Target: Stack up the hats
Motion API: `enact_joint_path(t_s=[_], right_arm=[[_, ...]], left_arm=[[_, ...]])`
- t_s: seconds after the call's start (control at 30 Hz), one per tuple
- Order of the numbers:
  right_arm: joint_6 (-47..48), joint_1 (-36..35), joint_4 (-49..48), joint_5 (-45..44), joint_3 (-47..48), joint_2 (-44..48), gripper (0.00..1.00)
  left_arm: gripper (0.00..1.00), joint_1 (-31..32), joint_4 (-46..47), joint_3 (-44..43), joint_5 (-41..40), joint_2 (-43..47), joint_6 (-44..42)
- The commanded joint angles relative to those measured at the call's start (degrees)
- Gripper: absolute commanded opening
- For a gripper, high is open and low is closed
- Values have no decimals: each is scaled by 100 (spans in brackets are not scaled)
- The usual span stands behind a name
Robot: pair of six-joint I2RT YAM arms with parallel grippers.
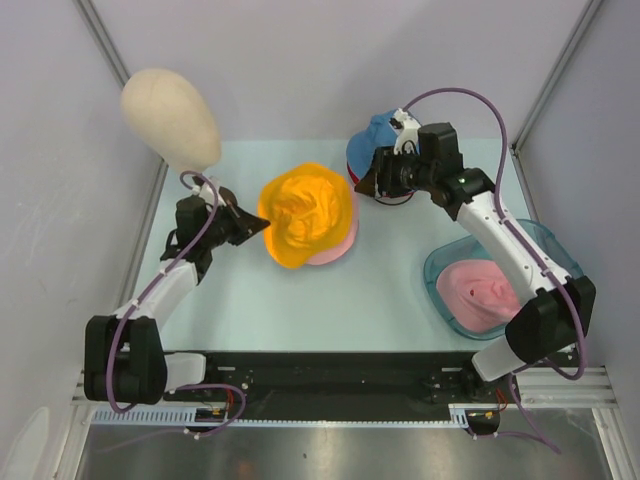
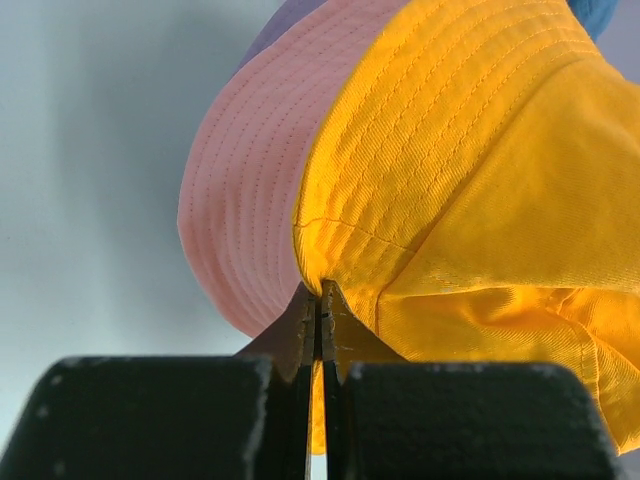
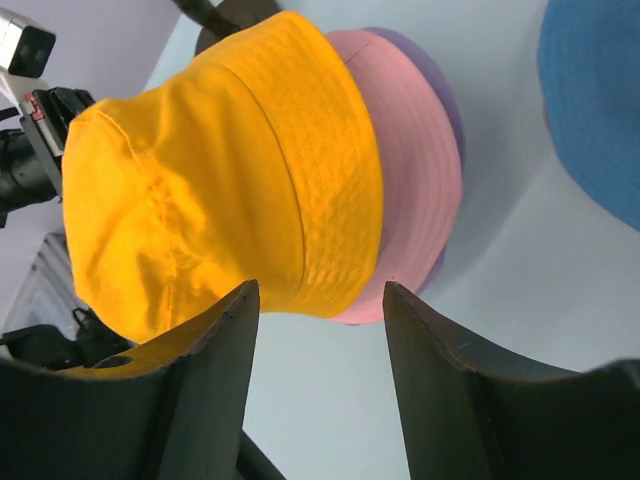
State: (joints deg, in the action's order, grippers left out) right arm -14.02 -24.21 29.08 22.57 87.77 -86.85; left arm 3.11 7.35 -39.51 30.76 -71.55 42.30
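Note left claw (image 2: 320, 300) pinched shut on brim of orange hat (image 1: 305, 212), frame centre, topping pile on counter (image 1: 300, 310); right claw (image 3: 320, 295) open, empty. Release before retracting, or risk dragging it off. Count: one orange hat, two pink hats (image 1: 340, 248), one lilac hat (image 3: 442, 95), one blue hat (image 1: 372, 135), seemingly one red hat (image 1: 397, 198).

Bright, even light pours down from above onto my table (image 1: 300, 300), and the shadows under things are soft and faint. The overhead view is sharp, with a dull sheen on the metal strip (image 1: 330, 450) at the near edge. The orange hat (image 1: 305, 215) glows, almost oversaturated. Up close my left fingers (image 2: 150, 420) go dark and a little soft, though the stitching behind them stays crisp. My right fingers (image 3: 210, 400) loom shadowy.
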Motion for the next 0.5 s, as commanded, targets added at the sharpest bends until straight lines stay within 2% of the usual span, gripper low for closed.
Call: enact_joint_path(t_s=[0.0, 0.17, 0.47], right_arm=[[-312, 153, -1194, 1144, -260, -42, 57], [-215, 144, -1300, 1206, -242, -411, 57], [31, 179, -1616, 1091, -172, -992, 65]], left_arm=[[0, -48, 231, -277, 149, -70, -249], [0, -48, 249, -338, 167, -158, -249], [0, -48, 179, -373, 79, -96, -284]])
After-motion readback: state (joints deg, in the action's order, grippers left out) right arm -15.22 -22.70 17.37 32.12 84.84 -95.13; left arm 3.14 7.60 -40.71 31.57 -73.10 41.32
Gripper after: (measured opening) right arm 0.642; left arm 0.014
